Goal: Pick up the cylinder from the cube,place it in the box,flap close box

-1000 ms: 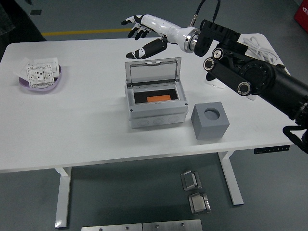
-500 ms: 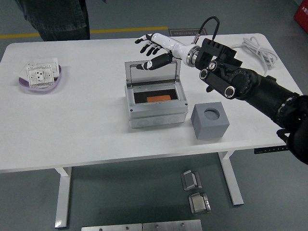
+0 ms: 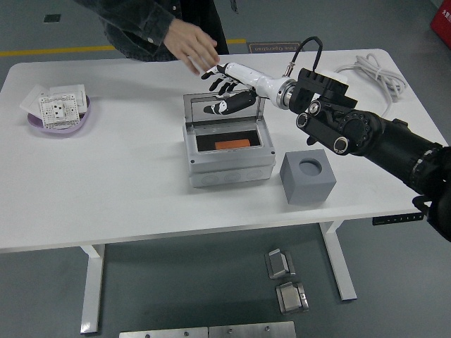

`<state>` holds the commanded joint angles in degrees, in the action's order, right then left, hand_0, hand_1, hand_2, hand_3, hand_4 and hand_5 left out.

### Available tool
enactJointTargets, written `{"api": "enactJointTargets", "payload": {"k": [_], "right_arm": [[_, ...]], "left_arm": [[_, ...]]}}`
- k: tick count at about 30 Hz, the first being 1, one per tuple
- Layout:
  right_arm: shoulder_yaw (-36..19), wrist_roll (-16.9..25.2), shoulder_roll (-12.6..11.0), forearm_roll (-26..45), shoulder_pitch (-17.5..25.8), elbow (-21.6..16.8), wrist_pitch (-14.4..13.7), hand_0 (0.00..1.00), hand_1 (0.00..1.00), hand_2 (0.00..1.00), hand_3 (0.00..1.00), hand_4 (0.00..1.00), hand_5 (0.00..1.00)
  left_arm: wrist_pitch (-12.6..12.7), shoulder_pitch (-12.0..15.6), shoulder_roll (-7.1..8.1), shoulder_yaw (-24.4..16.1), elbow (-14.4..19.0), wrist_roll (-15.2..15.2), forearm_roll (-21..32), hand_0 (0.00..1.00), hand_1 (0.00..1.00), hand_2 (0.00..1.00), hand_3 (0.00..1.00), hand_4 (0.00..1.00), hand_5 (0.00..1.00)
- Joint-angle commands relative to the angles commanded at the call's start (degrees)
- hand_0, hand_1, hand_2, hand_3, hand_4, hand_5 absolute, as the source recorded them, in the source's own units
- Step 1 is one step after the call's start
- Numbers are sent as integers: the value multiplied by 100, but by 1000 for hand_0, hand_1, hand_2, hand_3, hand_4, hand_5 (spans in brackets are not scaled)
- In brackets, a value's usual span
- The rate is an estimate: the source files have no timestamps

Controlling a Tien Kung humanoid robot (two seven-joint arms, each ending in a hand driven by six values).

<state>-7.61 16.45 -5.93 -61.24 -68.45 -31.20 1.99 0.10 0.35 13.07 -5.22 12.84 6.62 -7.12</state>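
Note:
A grey box [image 3: 229, 163] stands mid-table with its clear lid [image 3: 222, 109] raised upright at the back. An orange cylinder [image 3: 232, 144] lies inside it. To the right sits the grey cube [image 3: 308, 176], its round top hole holding nothing. My right hand [image 3: 227, 88] hovers at the lid's top edge with fingers spread and nothing in them. It looks to be touching the lid from behind. A person's hand [image 3: 192, 48] reaches over the far table edge, just above my hand. My left arm is out of view.
At the far left a purple dish [image 3: 59, 121] holds white sockets. A white cable [image 3: 373, 70] lies coiled at the far right. Metal parts [image 3: 285, 280] lie on the floor below the table.
My right hand has come down and nearer, from beyond the box to the lid's top edge. A person has leaned in at the far side and stretched a hand toward it.

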Motion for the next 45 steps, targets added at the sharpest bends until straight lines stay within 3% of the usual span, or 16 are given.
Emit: {"api": "enactJointTargets", "payload": {"k": [14,22,32,38,45], "right_arm": [[-500,-209,-694,-916,263,-1110,28,693,634,700,849,811,391],[-643,-308,-934,-1181,531,-1489,50,681,632,706,851,813,395],[-1412,-520,-1332,-1741,1095,-2218,118,681,631,709,860,815,403],[-1697,-635,-1478,-1943,1443,-2590,139,677,629,711,870,820,411],[-1697,-652,-1505,-1914,1633,-2636,126,675,631,713,873,824,420]], "left_arm": [[3,111,-41,-391,24,15,-311,724,712,625,655,516,186],[0,156,-70,-413,16,15,-305,723,713,623,653,515,187],[-6,227,-117,-370,11,7,-240,722,712,623,650,514,187],[-7,237,-130,-392,12,5,-265,721,712,622,651,514,186],[-10,249,-148,-378,7,4,-265,721,712,622,650,514,187]]}}
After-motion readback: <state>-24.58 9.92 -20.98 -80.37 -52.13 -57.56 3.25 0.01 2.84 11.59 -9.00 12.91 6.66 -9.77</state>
